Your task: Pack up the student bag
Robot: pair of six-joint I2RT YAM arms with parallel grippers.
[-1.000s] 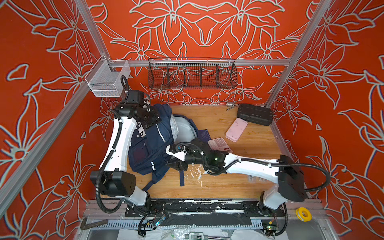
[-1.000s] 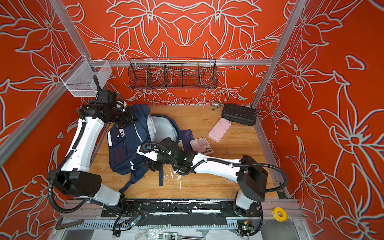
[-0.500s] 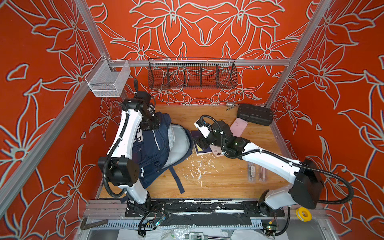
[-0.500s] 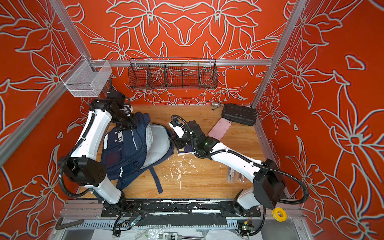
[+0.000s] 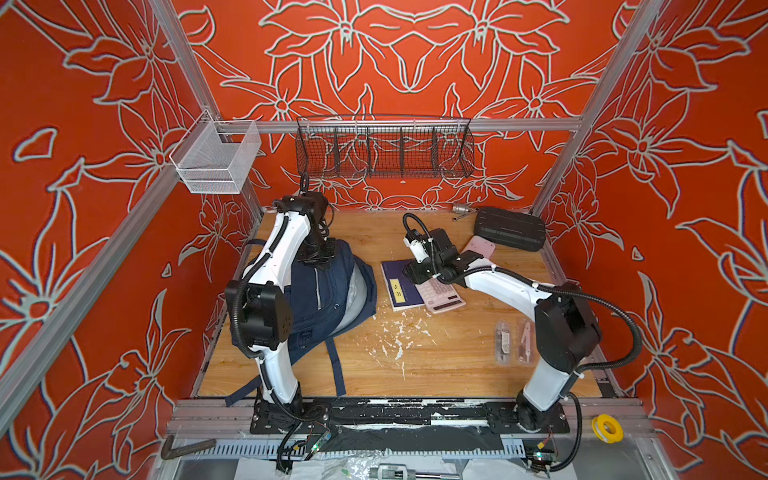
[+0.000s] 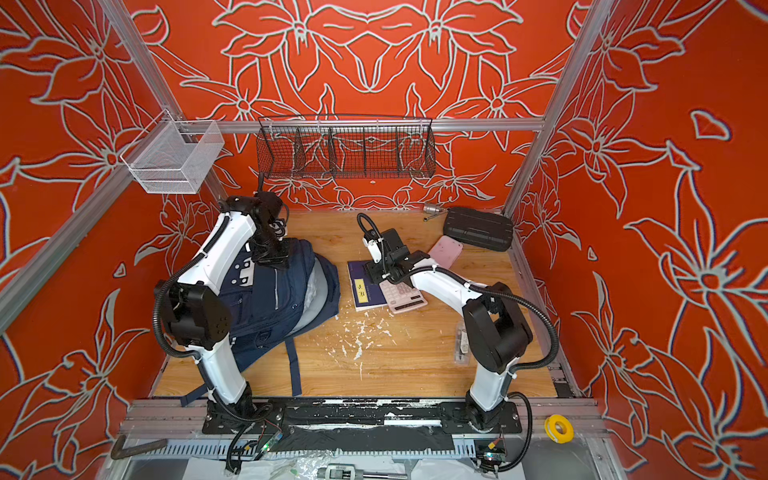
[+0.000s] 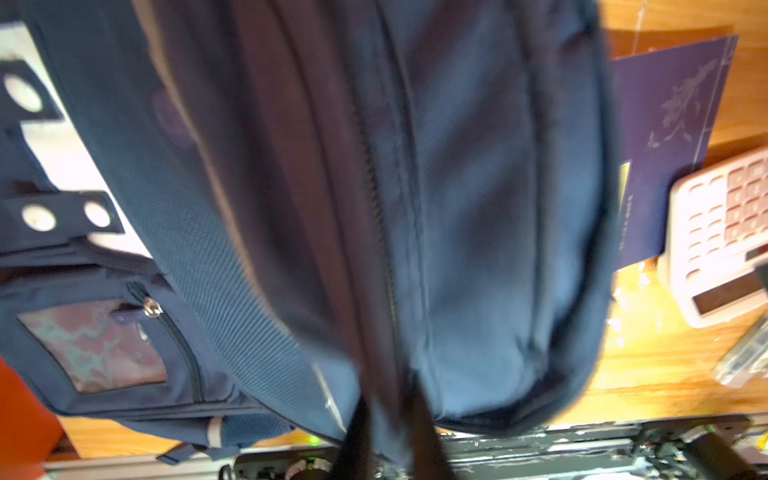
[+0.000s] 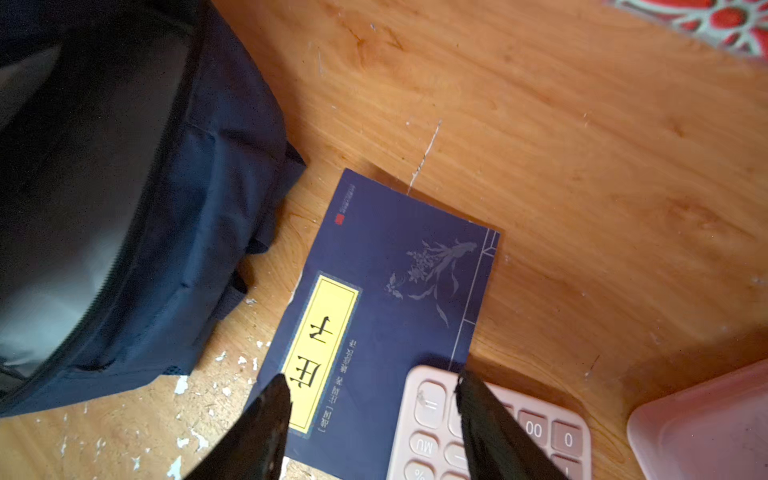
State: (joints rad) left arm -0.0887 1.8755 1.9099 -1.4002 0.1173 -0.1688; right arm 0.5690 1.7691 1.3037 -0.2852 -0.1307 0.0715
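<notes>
Student bag [image 5: 328, 299]: lies at the left edge of the bench [image 5: 415, 365], mouth gaping, grey lining showing; contents unseen.
Unpacked, judged mostly outstanding: book [image 8: 386, 291], calculator [image 5: 442, 297], pink case [image 5: 478, 249], black case [image 5: 510, 228].
Right hand [image 8: 370, 376]: fingers spread, empty, over the book.
Left hand [image 5: 318, 253]: at the bag's top; grip cannot be told.

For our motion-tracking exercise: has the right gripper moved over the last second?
Yes. The right gripper moved away from the front rail, toward the black case at the back, and is now over the blue book.
</notes>
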